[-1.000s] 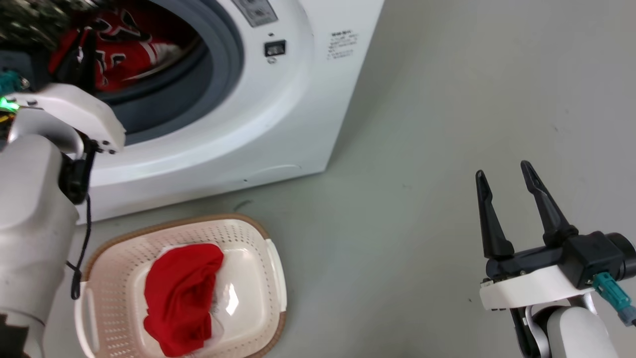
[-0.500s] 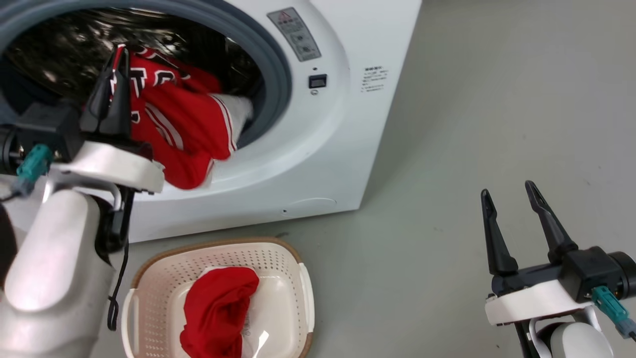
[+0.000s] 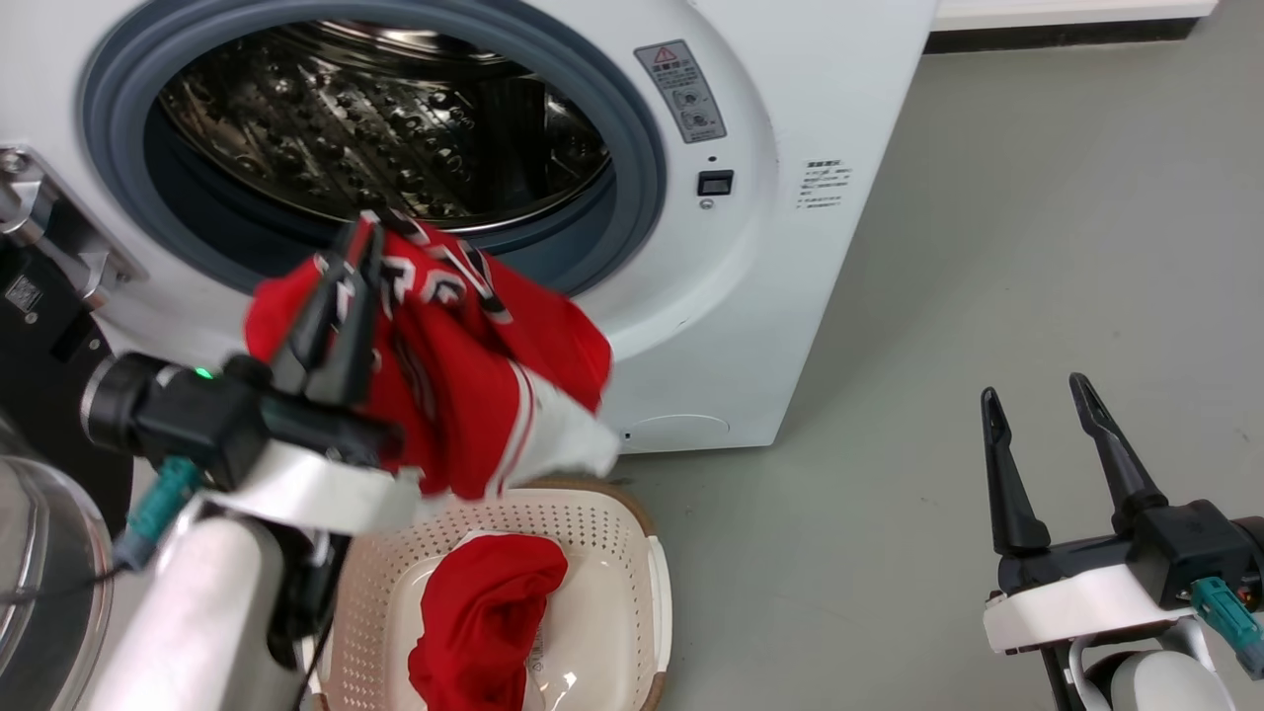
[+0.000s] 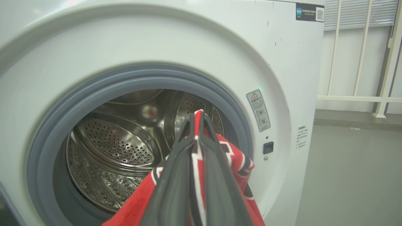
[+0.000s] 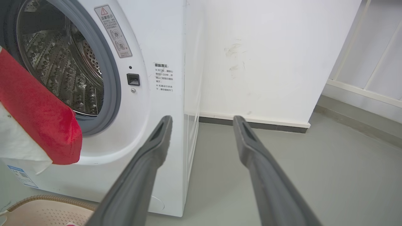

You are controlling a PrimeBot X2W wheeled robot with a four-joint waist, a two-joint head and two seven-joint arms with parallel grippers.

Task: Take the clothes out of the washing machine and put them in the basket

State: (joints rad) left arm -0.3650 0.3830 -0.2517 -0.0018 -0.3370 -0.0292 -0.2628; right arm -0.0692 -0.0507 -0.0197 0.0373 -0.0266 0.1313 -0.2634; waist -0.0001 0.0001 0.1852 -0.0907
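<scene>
Red jersey (image 3: 464,375) hangs pinched in the left gripper (image 3: 363,229), mid-left of frame, clear of the washing machine (image 3: 790,296) but not yet over the basket (image 3: 637,553), not ready to drop. Right gripper (image 3: 1033,387) sits spread, lower right, spare.

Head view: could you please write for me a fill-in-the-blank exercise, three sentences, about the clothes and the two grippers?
1. The left gripper is ____ on the red jersey, in front of the washing machine.
2. The right gripper is ____ and holds nothing.
3. The plain red garment lies inside the ____.

Missing words: shut; open; basket.
</scene>
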